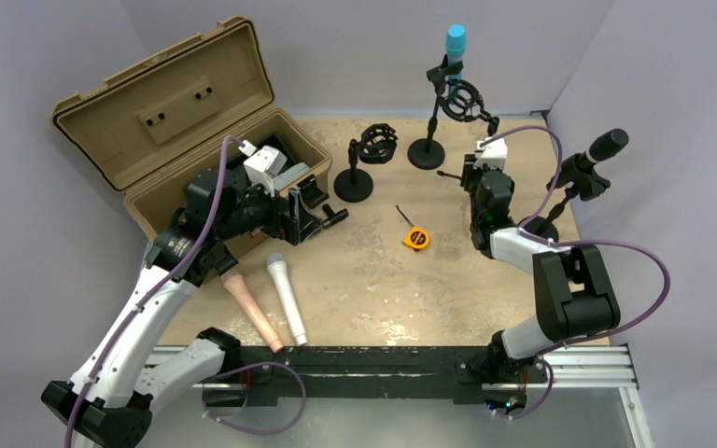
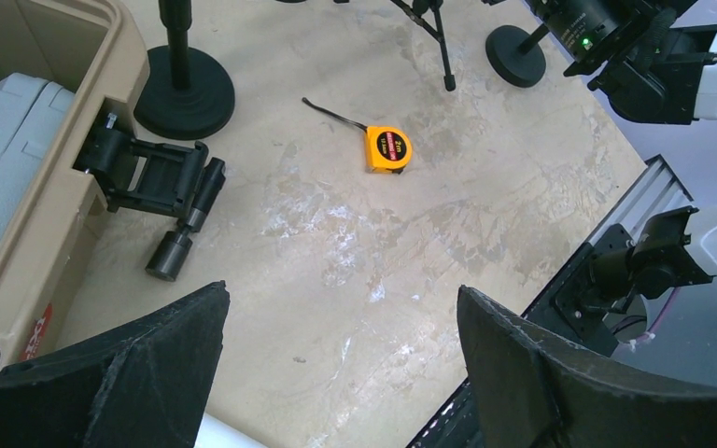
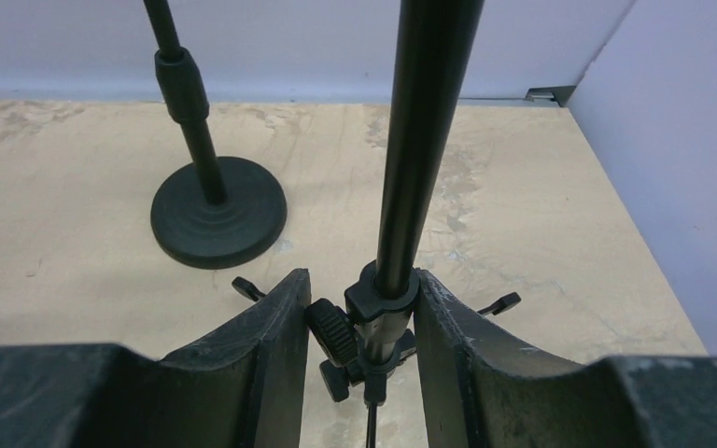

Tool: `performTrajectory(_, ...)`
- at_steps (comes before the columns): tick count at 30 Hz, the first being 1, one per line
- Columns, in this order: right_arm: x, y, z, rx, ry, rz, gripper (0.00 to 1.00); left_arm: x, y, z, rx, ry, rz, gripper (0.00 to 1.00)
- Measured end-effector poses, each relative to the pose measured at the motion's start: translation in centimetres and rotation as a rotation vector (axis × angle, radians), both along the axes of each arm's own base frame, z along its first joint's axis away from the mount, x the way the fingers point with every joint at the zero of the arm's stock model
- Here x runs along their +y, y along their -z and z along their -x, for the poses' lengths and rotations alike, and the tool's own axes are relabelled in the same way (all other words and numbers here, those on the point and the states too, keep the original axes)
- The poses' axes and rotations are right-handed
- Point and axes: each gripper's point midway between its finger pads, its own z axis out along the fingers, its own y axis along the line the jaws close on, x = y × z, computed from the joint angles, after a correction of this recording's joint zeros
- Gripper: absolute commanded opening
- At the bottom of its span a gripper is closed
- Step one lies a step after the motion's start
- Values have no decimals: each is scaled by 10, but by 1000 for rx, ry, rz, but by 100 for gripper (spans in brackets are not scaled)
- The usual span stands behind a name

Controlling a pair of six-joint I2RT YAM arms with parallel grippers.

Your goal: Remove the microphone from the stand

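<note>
A black microphone (image 1: 607,147) sits tilted in a clip on a stand (image 1: 560,201) at the right edge; the stand's pole runs down behind my right arm. My right gripper (image 1: 474,179) (image 3: 359,275) is shut on the collar of a tripod stand's pole (image 3: 420,140), one finger against each side just above the legs. My left gripper (image 1: 301,217) (image 2: 341,289) hangs open over bare table beside the case, holding nothing. A blue-topped microphone (image 1: 455,42) stands in a clip on the back stand (image 1: 427,149).
An open tan case (image 1: 177,121) fills the left, a black clamp at its rim. A white microphone (image 1: 287,297) and a pink one (image 1: 252,308) lie near the front. An empty shock-mount stand (image 1: 364,159) and an orange tape measure (image 1: 416,237) (image 2: 387,149) sit mid-table.
</note>
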Motion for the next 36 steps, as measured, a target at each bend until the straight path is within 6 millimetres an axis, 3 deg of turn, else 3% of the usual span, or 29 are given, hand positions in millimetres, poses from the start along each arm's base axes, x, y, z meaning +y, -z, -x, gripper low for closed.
performTrajectory(3,5,1,-1,-1,-27,-1,44,-1,-2,2,-6,3,1,89)
performTrajectory(7,7,-2,-2,-15,-37,-6,57,-1,-5,4,-18,6,5,89)
performTrajectory(10,6,-7,-2,-32,-28,-20,83,-1,-6,5,-22,7,7,89)
performTrajectory(12,3,-11,0,-36,-11,-36,87,-1,-6,6,-23,7,7,89)
performTrajectory(17,3,-26,10,-41,4,-120,89,-1,-6,6,-23,8,8,89)
performTrajectory(21,9,-37,3,-8,36,-282,89,-2,-6,7,-22,14,9,89)
performTrajectory(26,8,-24,4,64,135,-469,87,-3,-7,8,-21,22,11,89)
performTrajectory(29,-4,-18,0,72,237,-496,82,-3,-7,8,-21,22,11,89)
performTrajectory(36,-19,-2,-21,64,322,-400,57,-3,-7,8,-21,23,11,89)
